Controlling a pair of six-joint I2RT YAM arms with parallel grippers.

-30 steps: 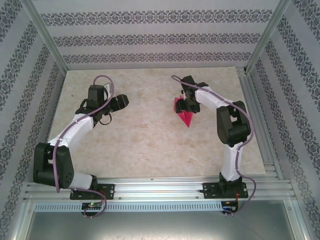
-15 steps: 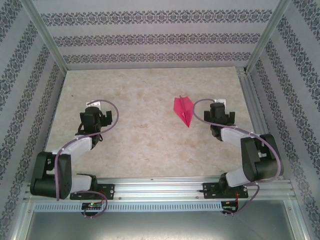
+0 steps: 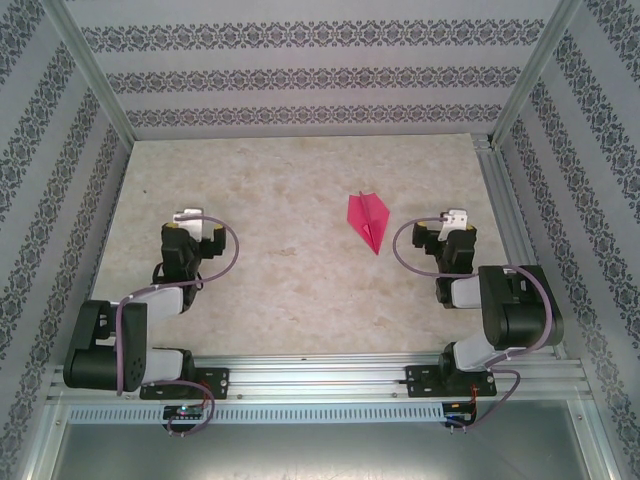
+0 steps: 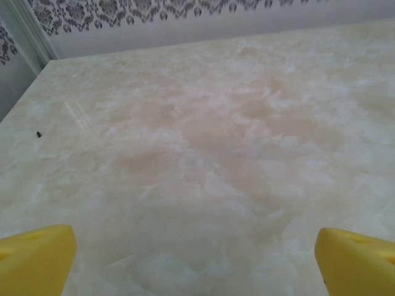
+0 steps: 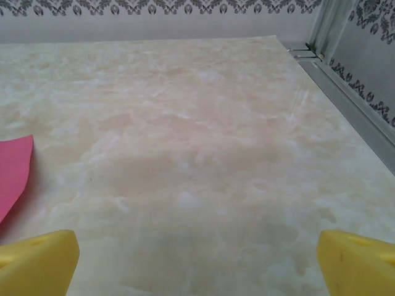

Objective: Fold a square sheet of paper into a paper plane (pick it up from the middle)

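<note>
The pink sheet of paper lies on the table folded into a paper plane (image 3: 368,220), a narrow dart with its nose toward the near edge, right of the table's middle. Nothing touches it. My right gripper (image 3: 450,224) hovers to its right, apart from it and open. In the right wrist view its yellow fingers (image 5: 38,262) stand wide with bare table between them, and a corner of the paper plane (image 5: 12,171) shows at the left edge. My left gripper (image 3: 190,224) is open over the left of the table, its yellow fingers (image 4: 36,260) wide apart and empty.
The marble-patterned table (image 3: 290,270) is bounded by patterned walls and an aluminium frame post (image 5: 327,24) at the far right corner. A metal rail (image 3: 320,372) carries both arm bases along the near edge. A small dark speck (image 4: 39,134) lies far left.
The right gripper let go of the paper plane and pulled back to the right and up. The left arm also drew back toward its base. Both grippers opened wider. The plane stays put.
</note>
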